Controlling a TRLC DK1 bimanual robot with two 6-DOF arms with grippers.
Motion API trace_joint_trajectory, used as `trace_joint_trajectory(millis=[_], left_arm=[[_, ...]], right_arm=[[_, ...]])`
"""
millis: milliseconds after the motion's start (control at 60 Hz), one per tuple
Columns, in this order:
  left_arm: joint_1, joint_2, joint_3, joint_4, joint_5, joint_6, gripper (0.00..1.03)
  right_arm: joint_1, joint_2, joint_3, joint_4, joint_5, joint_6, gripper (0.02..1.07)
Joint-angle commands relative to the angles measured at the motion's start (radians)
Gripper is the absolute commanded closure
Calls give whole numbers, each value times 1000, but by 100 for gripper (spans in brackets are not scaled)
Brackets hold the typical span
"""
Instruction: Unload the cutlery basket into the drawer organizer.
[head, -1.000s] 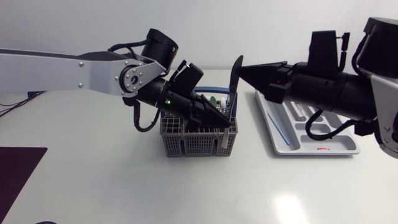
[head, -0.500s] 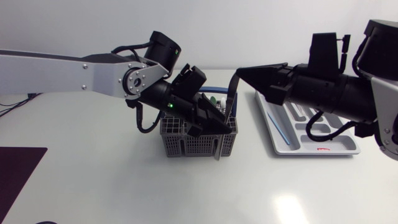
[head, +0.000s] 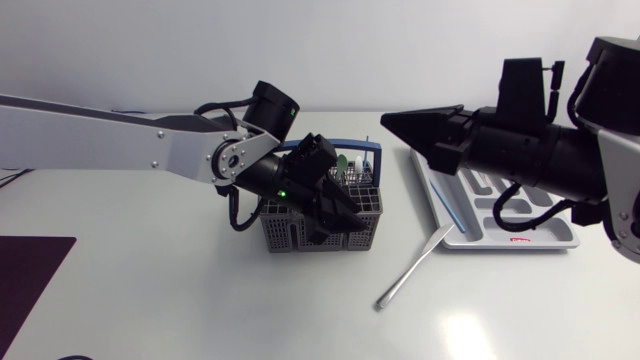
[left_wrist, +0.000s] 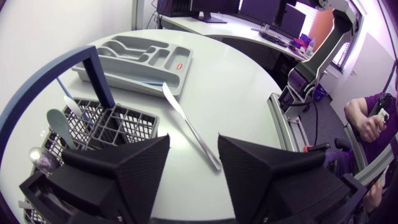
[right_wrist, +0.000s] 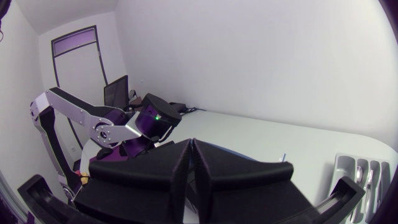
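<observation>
The grey cutlery basket (head: 300, 232) with a blue handle (left_wrist: 93, 62) stands mid-table and holds a spoon (left_wrist: 59, 121) and other pieces. My left gripper (head: 345, 215) hangs open over the basket's right side, nothing between its fingers (left_wrist: 193, 140). A metal knife (head: 412, 268) lies flat on the table between the basket and the white drawer organizer (head: 500, 246); in the left wrist view the knife (left_wrist: 189, 127) lies just ahead of the fingers. My right gripper (head: 385, 117) is shut and empty, raised above the gap between basket and organizer (right_wrist: 191, 142).
The organizer (left_wrist: 137, 59) has several compartments, with a few pieces in them. Bare tabletop stretches in front of the basket and to its left. A dark mat (head: 25, 275) lies at the table's left front. My left arm (right_wrist: 124, 124) shows in the right wrist view.
The knife, upright at the grippers a second ago, swung down and dropped onto the table. My left gripper opened and sank toward the basket. The right arm stayed still.
</observation>
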Motion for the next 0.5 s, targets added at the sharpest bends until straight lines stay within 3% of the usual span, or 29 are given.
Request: trace_joint_trajectory(millis=[0, 217, 483], left_arm=[[-20, 6, -45, 2, -22, 43, 81], [-87, -67, -117, 3, -157, 112, 85], [-126, -147, -177, 11, -217, 155, 92]], right_arm=[[-8, -29, -34, -6, -13, -19, 96], [-14, -98, -77, -63, -13, -94, 96], [-37, -182, -139, -117, -13, -152, 96]])
